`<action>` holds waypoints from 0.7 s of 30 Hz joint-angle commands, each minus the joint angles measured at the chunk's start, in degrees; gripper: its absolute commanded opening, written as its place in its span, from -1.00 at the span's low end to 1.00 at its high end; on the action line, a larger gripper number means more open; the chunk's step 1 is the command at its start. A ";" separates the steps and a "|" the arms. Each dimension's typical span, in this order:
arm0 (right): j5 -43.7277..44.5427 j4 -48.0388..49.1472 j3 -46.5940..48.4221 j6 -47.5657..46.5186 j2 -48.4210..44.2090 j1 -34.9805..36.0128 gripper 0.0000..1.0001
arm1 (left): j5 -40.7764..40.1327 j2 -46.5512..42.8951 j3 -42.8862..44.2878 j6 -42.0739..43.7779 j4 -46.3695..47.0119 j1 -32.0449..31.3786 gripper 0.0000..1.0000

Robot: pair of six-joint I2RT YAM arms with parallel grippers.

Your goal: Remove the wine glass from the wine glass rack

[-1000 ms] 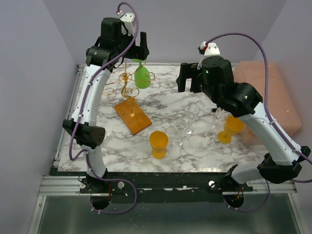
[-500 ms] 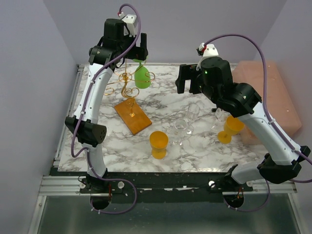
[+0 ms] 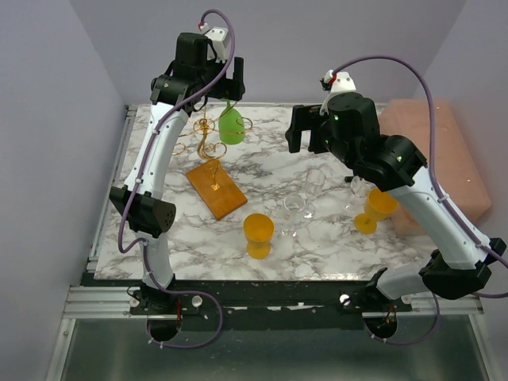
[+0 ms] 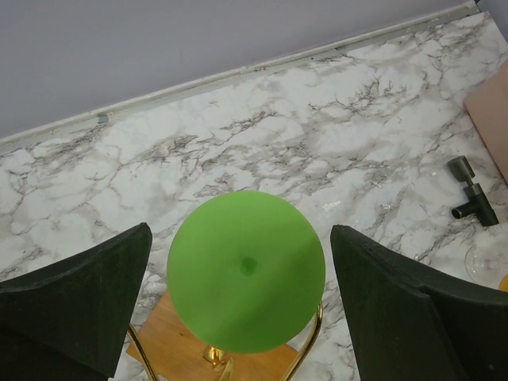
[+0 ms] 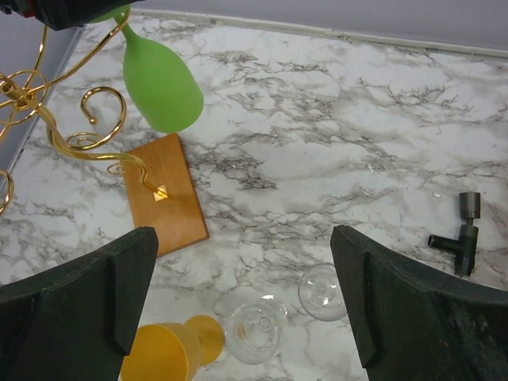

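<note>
While both jaws stand open, the green glass (image 3: 231, 125) (empty, inverted) hangs on the rack (image 3: 219, 194).

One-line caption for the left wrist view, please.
Open left gripper straddling the green wine glass, wine glass rack beneath.

Bright, even, diffuse light from above. Shadows on the marble table (image 3: 333, 238) are soft and faint. Top view sharp. Wrist views: near black fingers (image 4: 71, 294) slightly soft; slight wide-angle bend at edges.
</note>
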 commanded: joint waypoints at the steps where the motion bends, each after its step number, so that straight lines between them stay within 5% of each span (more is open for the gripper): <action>1: -1.54 -0.51 -0.64 0.06 -1.04 -0.45 1.00 | -0.70 0.74 0.58 0.71 -1.04 -0.30 0.97; 21: -3.51 0.19 -1.50 0.33 -0.97 -0.54 1.00 | -2.74 1.40 -0.40 0.97 -2.00 -1.41 0.97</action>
